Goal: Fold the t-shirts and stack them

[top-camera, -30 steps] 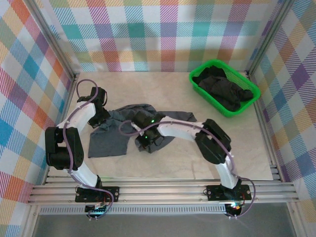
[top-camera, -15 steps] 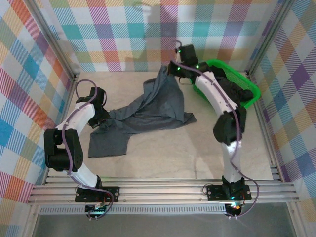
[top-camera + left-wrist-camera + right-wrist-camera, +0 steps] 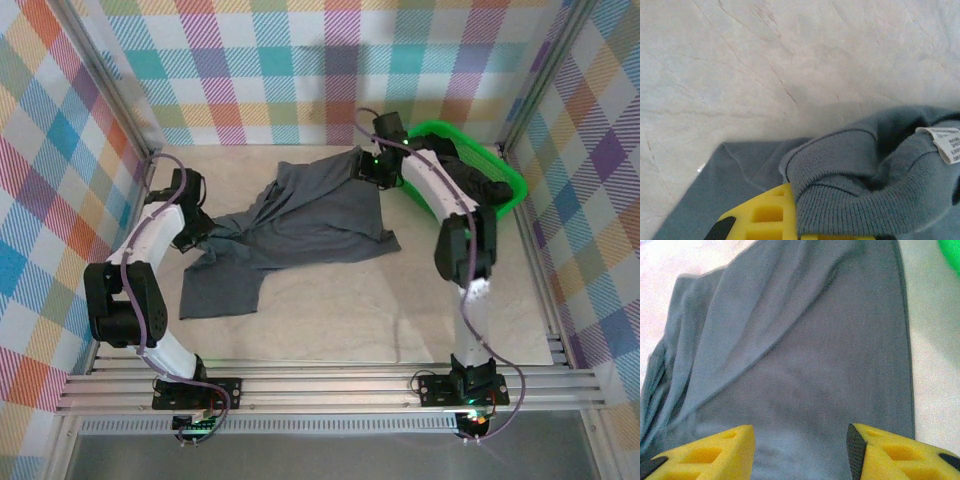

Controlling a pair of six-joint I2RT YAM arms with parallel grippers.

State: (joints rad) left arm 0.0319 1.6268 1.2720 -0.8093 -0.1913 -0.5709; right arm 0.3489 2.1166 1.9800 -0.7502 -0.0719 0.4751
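- A soft slate blue-grey cloth t-shirt [image 3: 305, 225] is spread out on the pale marble-look table top [image 3: 330, 320]. It is wrinkled, not folded.
- The cloth is stretched from the left side of the table to the far middle. One part is laid towards the near left.
- The left gripper [image 3: 197, 237] is seen at the left end of the t-shirt. It is closed tight on the cloth.
- In the left wrist view, the thick ribbed neck band [image 3: 850, 210] of the t-shirt is bunched over a yellow finger [image 3: 765, 215]. A small white label [image 3: 947, 145] is sewn inside the neck.
- The right gripper [image 3: 370, 170] is held above the far edge of the t-shirt, just beside a bright green plastic basket [image 3: 497, 213].
- In the right wrist view, the right gripper [image 3: 800, 440] is seen with its two yellow fingers [image 3: 705, 450] set apart. Nothing is held between them, and the blue-grey cloth is seen flat below.
- Black and dark t-shirts [image 3: 480, 185] are piled in the basket at the far right corner of the table. They are crumpled, and how many there are cannot be told.
- The basket is set well apart from the left gripper.
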